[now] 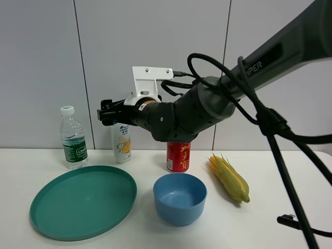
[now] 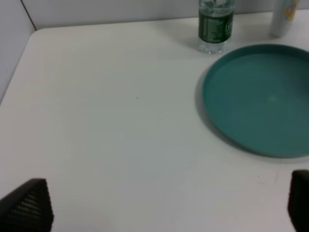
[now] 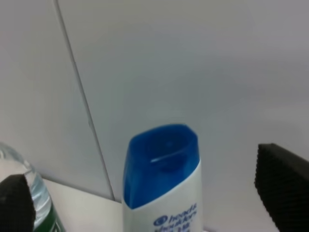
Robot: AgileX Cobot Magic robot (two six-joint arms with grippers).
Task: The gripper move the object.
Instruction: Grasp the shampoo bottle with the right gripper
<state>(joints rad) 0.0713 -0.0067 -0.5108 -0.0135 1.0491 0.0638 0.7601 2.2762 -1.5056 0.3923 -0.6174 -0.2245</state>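
The object, a white shampoo bottle [image 1: 122, 145] with an orange-and-blue label, stands upright at the back of the table against the wall. My right gripper [image 1: 108, 111] reaches across from the right and hangs at the level of the bottle's top, hiding the cap in the high view. In the right wrist view the blue cap [image 3: 161, 164] sits between the widely spread black fingers [image 3: 282, 183] without touching them, so the right gripper [image 3: 140, 166] is open. My left gripper [image 2: 164, 203] is open over bare table, nothing between its fingers. The bottle's base [image 2: 287, 17] shows at the frame's edge.
A clear water bottle [image 1: 73, 139] stands just left of the shampoo bottle, a red can [image 1: 178, 156] to its right. In front lie a teal plate [image 1: 83, 201] and a blue bowl [image 1: 179, 198]. A corn cob [image 1: 229, 178] lies right. Black cables [image 1: 290, 220] hang at far right.
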